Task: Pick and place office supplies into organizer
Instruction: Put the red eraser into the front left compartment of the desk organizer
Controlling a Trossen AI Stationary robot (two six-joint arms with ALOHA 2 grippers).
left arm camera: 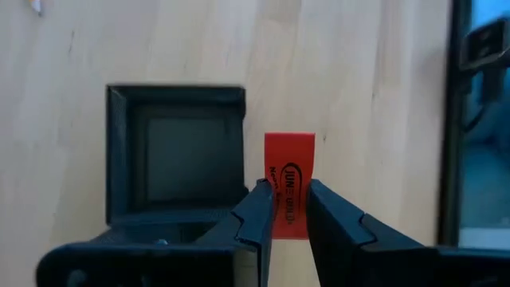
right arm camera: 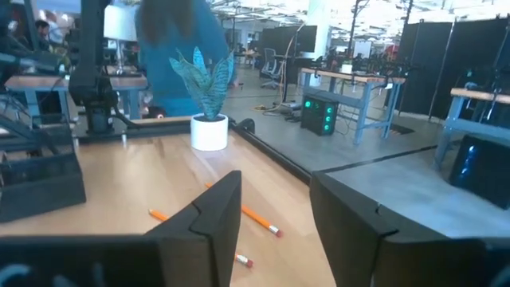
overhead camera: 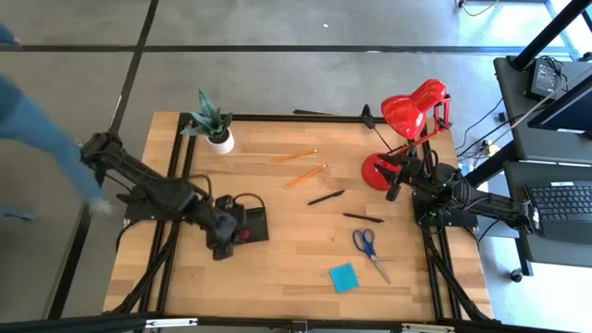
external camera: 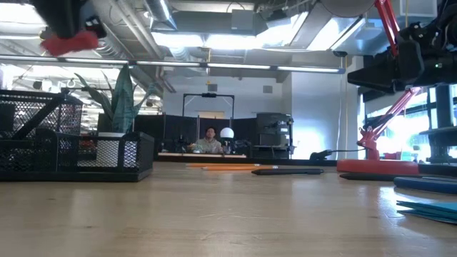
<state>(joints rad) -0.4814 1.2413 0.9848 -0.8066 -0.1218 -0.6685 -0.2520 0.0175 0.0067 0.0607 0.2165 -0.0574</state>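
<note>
My left gripper hangs over the near left part of the table and is shut on a small red piece with black print. The piece also shows high up in the low view, above the black mesh organizer. In the high view the organizer stands right beside the gripper, and one of its open compartments shows in the left wrist view. My right gripper is open and empty, raised near the red lamp's base. Two orange pencils, two black pens, blue-handled scissors and a blue sticky pad lie on the table. My left gripper pinches the red piece between its two fingers, on the end of the piece nearest the gripper. The fingers come from above, pointing down. The piece is lifted clear of the table and sticks out beyond the fingertips, over the edge of the organizer's compartment.
A potted green plant stands at the far left of the table and a red desk lamp at the far right. A person's blue sleeve shows beyond the table's left edge. Bare wood lies between the organizer and the scissors.
</note>
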